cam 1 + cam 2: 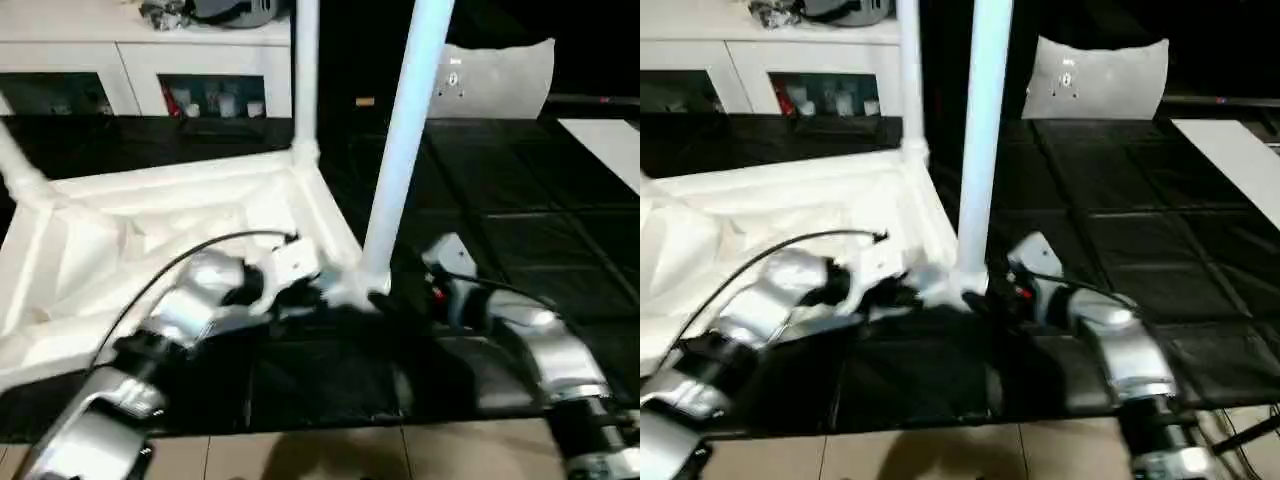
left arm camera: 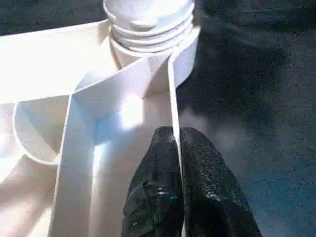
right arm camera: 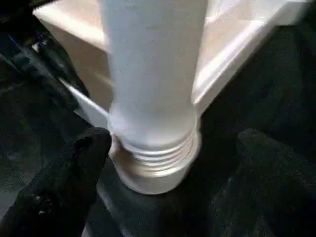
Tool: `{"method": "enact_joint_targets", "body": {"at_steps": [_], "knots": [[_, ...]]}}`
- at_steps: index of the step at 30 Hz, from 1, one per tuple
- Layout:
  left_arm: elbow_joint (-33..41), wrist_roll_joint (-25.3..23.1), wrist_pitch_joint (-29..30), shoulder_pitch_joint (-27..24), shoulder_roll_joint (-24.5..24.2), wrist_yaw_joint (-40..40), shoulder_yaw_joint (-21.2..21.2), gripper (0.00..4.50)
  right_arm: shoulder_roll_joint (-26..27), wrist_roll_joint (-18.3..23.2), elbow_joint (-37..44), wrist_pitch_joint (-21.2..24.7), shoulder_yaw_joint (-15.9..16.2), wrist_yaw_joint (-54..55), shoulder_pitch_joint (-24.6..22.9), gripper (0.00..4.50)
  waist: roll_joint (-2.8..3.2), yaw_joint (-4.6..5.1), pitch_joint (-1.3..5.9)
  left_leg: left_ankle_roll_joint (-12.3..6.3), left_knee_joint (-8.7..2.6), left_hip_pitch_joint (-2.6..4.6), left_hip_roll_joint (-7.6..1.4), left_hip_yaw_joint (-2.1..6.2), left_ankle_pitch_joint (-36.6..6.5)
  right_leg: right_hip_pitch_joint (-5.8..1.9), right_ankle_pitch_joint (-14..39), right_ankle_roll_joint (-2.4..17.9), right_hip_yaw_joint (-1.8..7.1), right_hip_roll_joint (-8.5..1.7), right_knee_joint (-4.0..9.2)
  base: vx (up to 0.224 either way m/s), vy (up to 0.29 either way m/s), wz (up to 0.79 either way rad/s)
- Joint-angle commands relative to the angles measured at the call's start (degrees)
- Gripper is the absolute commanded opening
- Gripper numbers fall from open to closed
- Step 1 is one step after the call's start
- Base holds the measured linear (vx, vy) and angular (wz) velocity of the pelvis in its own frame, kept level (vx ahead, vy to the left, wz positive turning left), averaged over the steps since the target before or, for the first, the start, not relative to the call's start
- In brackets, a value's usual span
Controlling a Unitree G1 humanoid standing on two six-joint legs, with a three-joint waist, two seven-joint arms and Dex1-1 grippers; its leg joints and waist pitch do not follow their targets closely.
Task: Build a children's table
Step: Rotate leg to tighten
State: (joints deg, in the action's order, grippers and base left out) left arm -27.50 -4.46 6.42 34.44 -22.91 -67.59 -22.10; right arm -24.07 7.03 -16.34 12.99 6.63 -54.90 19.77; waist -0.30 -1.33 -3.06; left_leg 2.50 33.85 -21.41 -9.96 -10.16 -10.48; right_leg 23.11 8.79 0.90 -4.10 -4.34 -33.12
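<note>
My left end effector (image 2: 175, 148) pinches the upturned tabletop's rim (image 2: 174, 98), while my right end effector (image 3: 173, 163) straddles, spread wide, the leg (image 1: 405, 150) at the near corner socket (image 3: 153, 173). Its threads still show, so I judge it could cross-thread or tip. Beyond, another leg (image 1: 306, 70) stands upright.

Right of the near corner leg (image 1: 405, 150), black floor mat (image 1: 520, 240) lay open. Left of the leg, the upturned tabletop (image 1: 150, 250) and another upright leg (image 1: 305, 75) blocked passage.
</note>
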Motion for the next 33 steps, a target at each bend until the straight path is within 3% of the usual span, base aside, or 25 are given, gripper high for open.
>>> {"method": "enact_joint_targets", "body": {"at_steps": [1,2,3,4,8,9,17,25,30,32,33], "knots": [[1.73,-0.91,-2.66,0.09,-0.53,-4.75,-3.74,0.0,-0.82,-0.19,0.4,-0.99,1.19,-2.76,0.83,4.47,0.12,0.0,3.65,-3.22,-4.05,0.93,-3.37,0.99,-14.55,-2.76,16.62,12.79,2.76,-4.11,3.79,0.0,0.0,0.0],[1.89,-0.87,-3.09,0.06,-0.91,-5.86,-4.18,0.0,-1.05,0.39,0.51,-0.56,1.45,-4.28,1.14,4.47,0.13,-0.41,3.61,-2.98,-4.01,1.13,-3.33,0.85,-15.29,-2.64,17.59,12.72,2.8,-4.09,3.85,0.0,0.0,0.0],[2.15,-0.73,-3.44,-0.04,-1.24,-6.85,-4.48,0.0,-1.13,0.8,0.68,-0.46,1.73,-5.41,1.29,4.47,-0.32,-0.53,3.63,-2.95,-4.03,1.08,-3.35,0.87,-15.23,-2.72,18.07,12.55,2.77,-4.15,3.89,0.0,0.0,0.0],[2.24,-0.65,-3.93,-0.07,-1.54,-7.73,-4.72,0.0,-1.37,1.35,0.71,-0.51,2.11,-6.69,1.41,4.47,-0.07,-0.76,3.56,-2.69,-4.13,1.15,-3.42,0.92,-15.19,-2.65,18.81,12.36,2.78,-4.21,3.85,0.0,0.0,0.0],[2.44,-0.6,-4.84,-0.07,-2.15,-9.47,-5.26,0.0,-2.29,2.36,0.9,-0.63,3.52,-10.63,1.43,4.47,-0.01,-1.21,3.62,-2.21,-4.15,1.3,-3.58,0.86,-15.32,-2.62,17.93,12.57,2.86,-4.17,3.7,0.0,0.0,0.0],[2.54,-0.57,-5.06,-0.14,-2.33,-9.7,-5.3,0.0,-2.44,2.43,0.99,-0.52,3.86,-11.32,1.4,4.3,-0.7,-1.23,3.64,-2.27,-4.15,1.23,-3.57,0.78,-15.14,-2.64,18.05,12.52,2.83,-4.15,3.68,0.0,0.0,0.0],[2.95,-0.14,-6.19,-0.33,-3.25,-11.65,-5.66,0.0,-2.45,4.4,1.36,0.18,4.46,-15.03,1.24,3.66,-0.29,-1.83,3.73,-2.34,-4.1,1.14,-3.53,0.84,-13.73,-2.72,18.24,11.99,2.82,-4.26,3.54,0.0,0.0,0.0],[2.68,-0.01,-6.47,-0.12,-3.24,-12.2,-5.69,0.0,-2.17,5.17,1.6,-0.02,4.8,-16.04,1.11,2.84,-0.33,-1.87,3.77,-2.09,-4.08,1.16,-3.5,0.83,-13.55,-2.73,18.11,12.03,2.8,-4.24,3.53,0.0,0.0,0.0],[2.62,0.04,-6.53,-0.15,-3.38,-12.31,-5.65,0.0,-2.09,5.62,2.08,-0.31,5.08,-16.41,0.62,2.66,-0.26,-1.82,3.8,-2.11,-4.05,1.11,-3.46,0.82,-13.35,-2.79,17.68,12.14,2.77,-4.19,3.48,0.0,0.0,0.0],[2.69,0.02,-6.22,-0.27,-3.4,-12.12,-5.57,0.0,-2.02,5.74,2.48,-0.22,5.2,-16.5,0.26,2.65,0.05,-1.85,3.8,-2.05,-4.05,1.11,-3.43,0.84,-13.36,-2.82,17.59,12.18,2.79,-4.2,3.5,0.0,0.0,0.0],[2.79,0.03,-5.72,-0.35,-3.38,-11.93,-5.49,0.0,-1.92,5.76,2.69,-0.18,5.24,-16.42,0.07,2.64,-0.12,-1.81,3.81,-2.06,-4.03,1.08,-3.42,0.81,-13.32,-2.84,17.36,12.18,2.78,-4.15,3.49,0.0,0.0,0.0]]}}
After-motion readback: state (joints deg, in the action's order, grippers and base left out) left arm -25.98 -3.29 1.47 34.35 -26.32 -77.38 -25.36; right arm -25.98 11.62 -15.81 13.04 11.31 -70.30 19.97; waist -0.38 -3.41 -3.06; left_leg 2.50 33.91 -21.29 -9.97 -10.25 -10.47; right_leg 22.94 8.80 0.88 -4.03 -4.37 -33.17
